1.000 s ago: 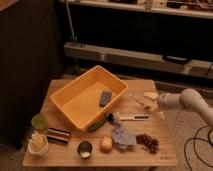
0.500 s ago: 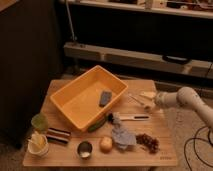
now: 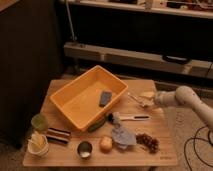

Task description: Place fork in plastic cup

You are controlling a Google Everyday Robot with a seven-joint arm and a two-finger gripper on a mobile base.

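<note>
Slender silvery metal fork [image 3: 134, 98] is seen low over the wooden counter [image 3: 161, 127], just beside the far-right wall of the rectangular orange plastic bin [image 3: 70, 95]. Pale end effector [image 3: 147, 99] is positioned at the fork's right end; its fingers are apart, but whether it is clamped on the fork cannot be told. Small translucent light-green plastic cup [image 3: 39, 121] is stood upright near the counter's left edge, well apart from the fork, with the bin between them
</note>
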